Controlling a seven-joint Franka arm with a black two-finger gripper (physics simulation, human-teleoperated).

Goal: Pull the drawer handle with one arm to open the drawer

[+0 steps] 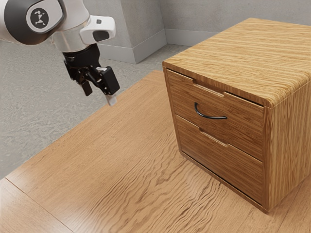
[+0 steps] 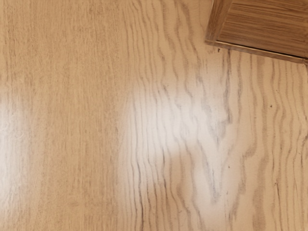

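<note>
While the arm (image 1: 43,19) reaches in from eleven o'clock in the exterior view, the gripper (image 1: 100,97) hangs in the air above the table (image 1: 121,170), tilted, its tips pointing down toward five o'clock. The fingers (image 1: 109,80) stand apart and released, with nothing between them and nothing touching them. One finger ends in a pale tip.

Item under task: the handle (image 1: 210,114), a dark curved bar, lies at three o'clock from the gripper and well apart from it. It is mounted on the face of the upper drawer (image 1: 228,126), near the middle of that face. The upper drawer sits flush with the front of the cabinet (image 1: 252,58) and is shut. The lower drawer (image 1: 223,162), at six o'clock from the handle, is likewise flush.

The cabinet, light wood with a strong grain, stands on the table at the exterior view's right. Its drawer fronts face toward seven o'clock.

In the wrist view, bare table top (image 2: 120,144) lies under the hand, with a bright patch of glare across the grain. A corner of the cabinet (image 2: 269,24) shows there.

Grey floor (image 1: 29,97) extends beyond the table at nine o'clock from the gripper. A wall (image 1: 146,19) with a pale skirting stands at one o'clock.
</note>
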